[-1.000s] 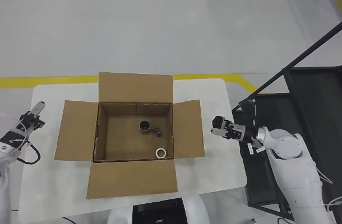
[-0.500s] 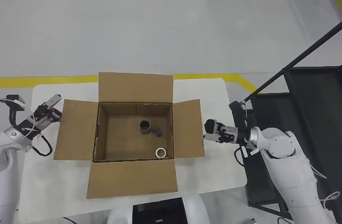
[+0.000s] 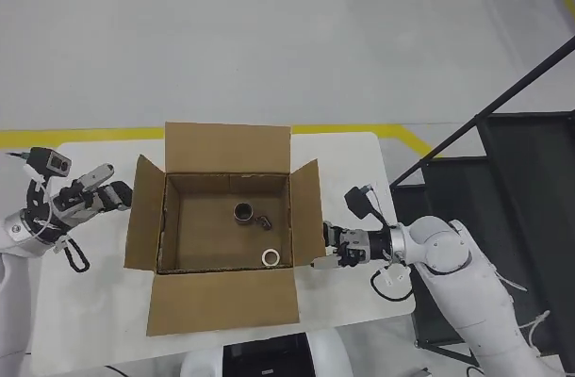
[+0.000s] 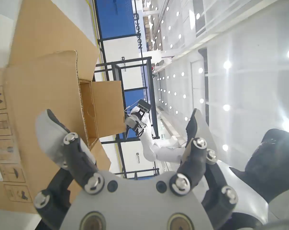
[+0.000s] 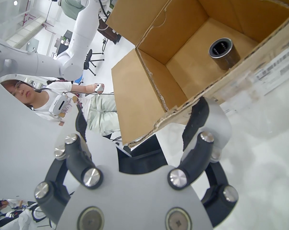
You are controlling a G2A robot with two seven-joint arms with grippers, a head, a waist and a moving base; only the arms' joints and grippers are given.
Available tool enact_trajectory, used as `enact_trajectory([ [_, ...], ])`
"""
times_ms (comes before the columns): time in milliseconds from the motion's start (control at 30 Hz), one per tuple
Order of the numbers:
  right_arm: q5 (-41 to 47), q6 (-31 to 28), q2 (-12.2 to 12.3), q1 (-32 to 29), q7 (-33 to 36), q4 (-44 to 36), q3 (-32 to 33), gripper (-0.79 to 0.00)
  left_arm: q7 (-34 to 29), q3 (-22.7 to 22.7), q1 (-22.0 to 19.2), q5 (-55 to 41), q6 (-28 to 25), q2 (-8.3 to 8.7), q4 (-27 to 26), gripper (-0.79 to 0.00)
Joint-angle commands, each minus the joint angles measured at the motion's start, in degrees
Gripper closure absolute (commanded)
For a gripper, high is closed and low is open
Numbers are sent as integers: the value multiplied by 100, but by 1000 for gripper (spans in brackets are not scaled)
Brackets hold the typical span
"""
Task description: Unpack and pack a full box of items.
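Box mouth open from above, left flap and right flap raised upright as side barriers, floor mostly bare around cylinder and ring.

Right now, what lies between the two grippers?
The open cardboard box stands between the left gripper and the right gripper, as the top view shows.

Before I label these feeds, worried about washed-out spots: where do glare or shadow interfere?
Left wrist view: ceiling lights flare beyond the left gripper. Right wrist view: the table shines pale beside the box. Top view: even light, box floor mildly shadowed.
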Motion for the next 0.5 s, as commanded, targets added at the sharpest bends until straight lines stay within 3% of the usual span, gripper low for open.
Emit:
enact_trajectory([
  [0, -65, 30, -10, 50, -20, -46, -193, -785, 37, 278, -124, 216, 56, -3, 3, -785],
  [233, -433, 173, -69, 312, -187, -93, -932, -785, 90, 1233, -719, 829, 119, -40, 413, -785],
  [467, -1076, 411, -153, 684, -552, 48, -1553, -785, 239, 1588, -925, 1082, 35, -51, 699, -785],
])
